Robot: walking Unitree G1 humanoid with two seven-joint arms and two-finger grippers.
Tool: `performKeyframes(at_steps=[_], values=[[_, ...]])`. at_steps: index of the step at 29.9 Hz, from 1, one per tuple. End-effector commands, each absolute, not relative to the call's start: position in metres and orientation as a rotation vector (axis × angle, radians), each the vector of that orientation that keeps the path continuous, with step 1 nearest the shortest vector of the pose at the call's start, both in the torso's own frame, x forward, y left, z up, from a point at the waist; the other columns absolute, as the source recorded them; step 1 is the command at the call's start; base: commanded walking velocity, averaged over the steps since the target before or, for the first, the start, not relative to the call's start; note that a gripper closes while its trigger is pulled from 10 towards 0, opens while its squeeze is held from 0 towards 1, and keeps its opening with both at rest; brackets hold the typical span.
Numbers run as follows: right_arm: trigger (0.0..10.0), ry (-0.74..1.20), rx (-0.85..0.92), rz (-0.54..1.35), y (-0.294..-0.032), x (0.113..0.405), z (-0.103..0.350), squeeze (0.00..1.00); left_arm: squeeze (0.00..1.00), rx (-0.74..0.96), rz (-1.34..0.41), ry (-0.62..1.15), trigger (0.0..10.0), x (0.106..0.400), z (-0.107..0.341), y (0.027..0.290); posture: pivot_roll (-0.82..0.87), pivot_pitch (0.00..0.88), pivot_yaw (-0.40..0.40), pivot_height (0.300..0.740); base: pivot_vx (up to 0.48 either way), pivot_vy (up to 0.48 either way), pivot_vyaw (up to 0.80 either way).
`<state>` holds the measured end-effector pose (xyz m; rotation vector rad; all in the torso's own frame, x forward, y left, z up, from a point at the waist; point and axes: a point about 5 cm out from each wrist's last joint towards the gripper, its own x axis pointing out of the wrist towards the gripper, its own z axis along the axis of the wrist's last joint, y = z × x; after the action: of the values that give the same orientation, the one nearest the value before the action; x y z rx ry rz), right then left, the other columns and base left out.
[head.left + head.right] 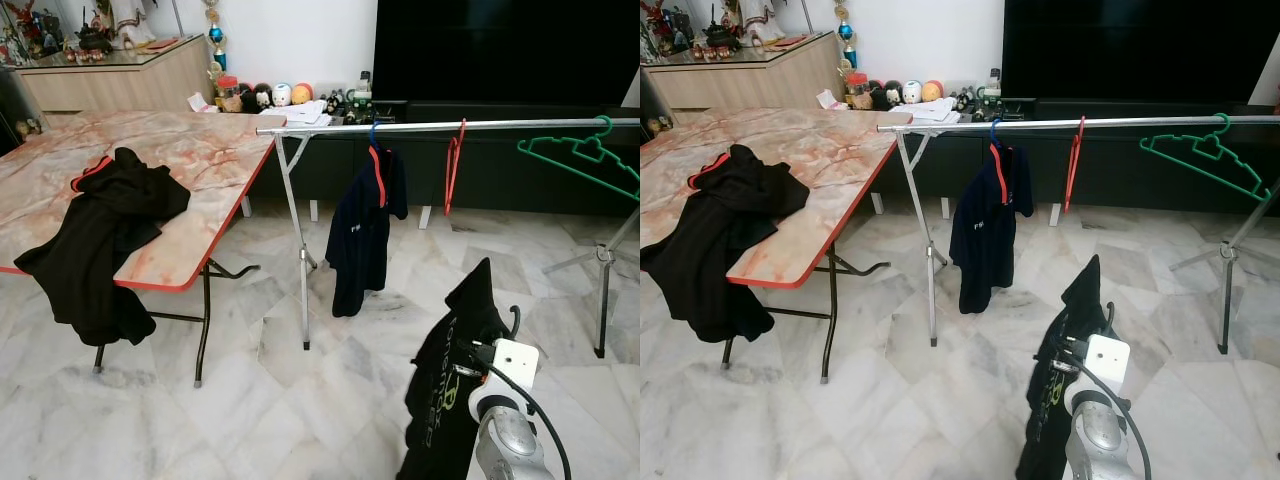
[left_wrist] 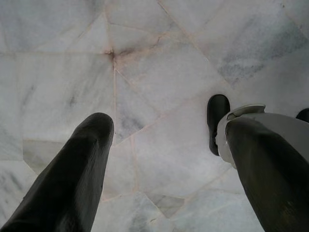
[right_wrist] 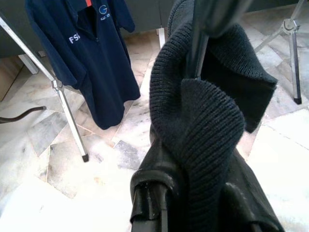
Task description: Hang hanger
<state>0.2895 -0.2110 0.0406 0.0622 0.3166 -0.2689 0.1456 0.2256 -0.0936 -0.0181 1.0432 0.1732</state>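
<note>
Nearest in: right gripper [image 3: 193, 193] raised low at the robot's right front, black fingers clamped on the ribbed knit collar of a black garment with green lettering [image 1: 450, 380], the cloth bunched over the fingertips. A thin dark rod, probably the neck of a hanger [image 3: 197, 46], rising out of the collar; the hook itself cut off at the wrist view's frame edge, but visible from the head as a black curve above the gripper. Garment hanging straight down from the grip, long axis vertical.

Left gripper [image 2: 164, 145] idle by the robot's side, black fingers spread apart over pale marble floor [image 2: 159, 63], nothing between them.

Further out: long silver metal clothes rail [image 1: 520, 126] running level across the scene, left to right, well above and ahead of the held garment. Already hanging there, a navy polo shirt on a blue-hooked hanger [image 1: 366, 230], a bare red hanger [image 1: 453, 165], a bare green plastic hanger [image 1: 580, 155] toward the right end. Open stretch of rail between red and green looking like the natural slot, sitting up and forward of the right gripper. Right arm clearly the nearer one. Judging by that, lift first, then reach forward, hook crossways over the bar.

Off to the left, marble-patterned folding table with red edging [image 1: 215, 150] with another black jacket [image 1: 105, 235] draped over its edge.
</note>
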Motion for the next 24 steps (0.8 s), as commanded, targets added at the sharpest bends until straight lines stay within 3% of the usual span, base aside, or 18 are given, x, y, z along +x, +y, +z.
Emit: performKeyframes(at_steps=[1, 7, 10, 18, 19, 20, 21, 22, 24], values=[[10.0, 0.279, 0.061, -0.264, -0.210, 0.295, 0.047, 0.00, 0.00, 0.002, 0.173, 1.058, 10.0, 0.142, -0.094, 0.229, -0.04, 0.000, 0.081, 0.740, 0.000, 0.000, 0.00], [10.0, 0.328, 0.026, -0.220, -0.212, 0.297, 0.044, 0.00, 0.00, 0.026, 0.157, 1.047, 10.0, 0.144, -0.093, 0.229, -0.04, 0.000, 0.082, 0.740, 0.000, 0.000, 0.00], [10.0, 0.411, -0.139, -0.112, -0.216, 0.297, 0.038, 0.00, 0.00, 0.077, 0.129, 1.023, 10.0, 0.147, -0.092, 0.229, -0.04, 0.000, 0.082, 0.740, 0.000, 0.000, 0.00], [10.0, 0.484, -0.268, 0.150, -0.215, 0.295, 0.036, 0.00, 0.00, 0.166, 0.087, 0.942, 10.0, 0.156, -0.086, 0.229, -0.04, 0.000, 0.082, 0.740, 0.000, 0.000, 0.00], [10.0, 0.491, -0.279, 0.172, -0.216, 0.295, 0.037, 0.00, 0.00, 0.163, 0.075, 0.870, 10.0, 0.180, -0.074, 0.233, -0.03, 0.000, 0.083, 0.740, 0.000, 0.000, 0.00], [10.0, 0.491, -0.279, 0.172, -0.216, 0.295, 0.037, 0.00, 0.00, 0.163, 0.075, 0.870, 10.0, 0.180, -0.074, 0.233, -0.03, 0.000, 0.083, 0.740, 0.000, 0.000, 0.00], [10.0, 0.503, -0.308, 0.243, -0.216, 0.295, 0.039, 0.00, 0.00, 0.217, 0.004, 0.704, 10.0, 0.221, -0.048, 0.235, -0.04, 0.000, 0.083, 0.740, 0.000, 0.000, 0.00], [10.0, 0.500, -0.342, 0.331, -0.215, 0.294, 0.042, 0.00, 0.00, 0.247, -0.087, 0.611, 10.0, 0.241, -0.032, 0.229, -0.04, 0.000, 0.082, 0.740, 0.000, 0.000, 0.00], [10.0, 0.489, -0.346, 0.388, -0.214, 0.294, 0.048, 0.00, 0.00, 0.262, -0.171, 0.557, 10.0, 0.254, -0.022, 0.219, -0.04, 0.000, 0.080, 0.740, 0.000, 0.000, 0.00]])
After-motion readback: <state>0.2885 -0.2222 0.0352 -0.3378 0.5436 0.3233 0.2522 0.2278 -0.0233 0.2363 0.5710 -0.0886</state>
